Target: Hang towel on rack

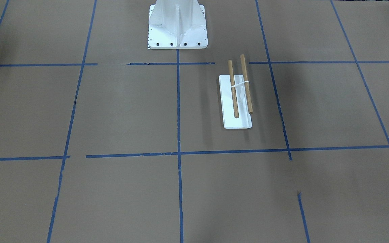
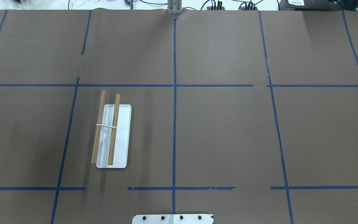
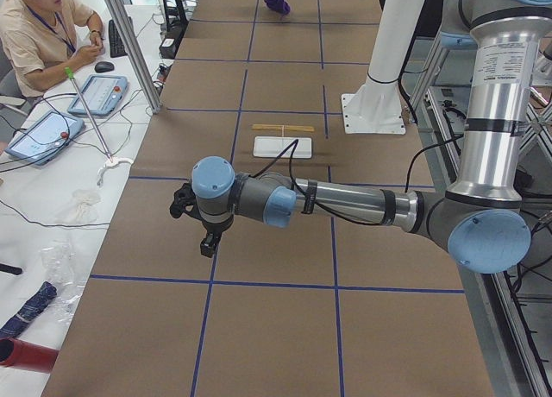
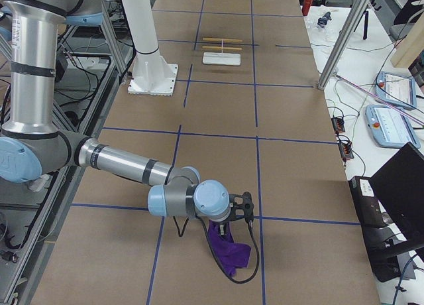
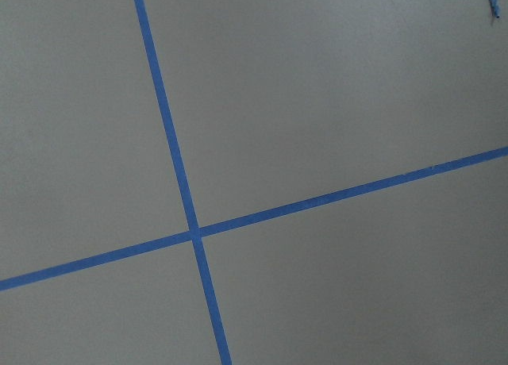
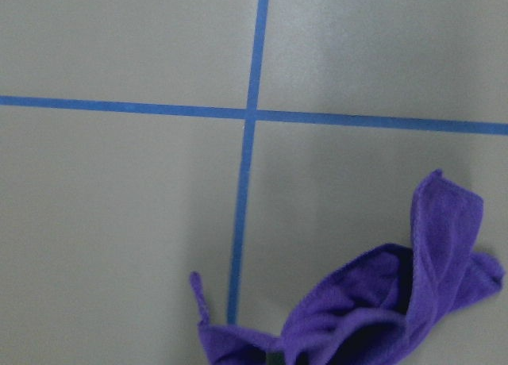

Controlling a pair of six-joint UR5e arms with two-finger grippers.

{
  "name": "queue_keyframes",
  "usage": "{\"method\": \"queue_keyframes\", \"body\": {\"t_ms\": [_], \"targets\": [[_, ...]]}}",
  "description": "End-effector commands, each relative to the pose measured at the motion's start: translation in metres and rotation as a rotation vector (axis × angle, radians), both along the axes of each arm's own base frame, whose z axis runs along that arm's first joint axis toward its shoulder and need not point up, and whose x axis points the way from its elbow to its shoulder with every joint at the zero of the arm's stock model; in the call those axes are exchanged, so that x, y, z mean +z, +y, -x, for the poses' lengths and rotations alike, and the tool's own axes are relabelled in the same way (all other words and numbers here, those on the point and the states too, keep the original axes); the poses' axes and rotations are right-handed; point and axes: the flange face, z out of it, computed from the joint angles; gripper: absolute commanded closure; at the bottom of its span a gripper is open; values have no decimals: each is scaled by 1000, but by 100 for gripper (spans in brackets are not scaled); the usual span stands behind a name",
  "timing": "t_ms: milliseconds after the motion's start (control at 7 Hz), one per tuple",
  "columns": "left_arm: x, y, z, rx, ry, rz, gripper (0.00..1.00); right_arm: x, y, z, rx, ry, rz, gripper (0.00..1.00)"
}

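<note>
The rack [image 1: 236, 101] stands on the brown table, white base with two tan dowels; it also shows in the overhead view [image 2: 113, 137] left of centre, and small in both side views [image 3: 283, 142] [image 4: 222, 53]. The purple towel [image 4: 228, 250] hangs bunched under my right gripper [image 4: 230, 227] near the table's right end, far from the rack. The right wrist view shows the towel [image 6: 381, 309] dangling with its loop tag. My left gripper [image 3: 208, 244] hovers over the table's left end with nothing on it. I cannot tell whether my left gripper is open or shut; my right gripper is shut on the towel.
The large white bolted pedestal [image 1: 177, 30] stands at the robot's side of the table, close to the rack. Blue tape lines grid the brown paper. An operator [image 3: 39, 26] sits at a side table with control tablets [image 3: 99, 93] beyond the far edge.
</note>
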Motion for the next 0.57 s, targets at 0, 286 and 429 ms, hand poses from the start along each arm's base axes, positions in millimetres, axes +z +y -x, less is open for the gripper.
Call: {"method": "queue_keyframes", "body": {"t_ms": [0, 286, 429], "targets": [[-3, 0, 0, 0, 1, -35, 0, -189, -28, -9, 37, -25, 106, 100], [-6, -1, -1, 1, 2, -39, 0, -311, -73, 34, 158, -101, 244, 100], [-10, -3, -1, 0, 4, -73, 0, -368, -86, 85, 172, -134, 304, 100]]}}
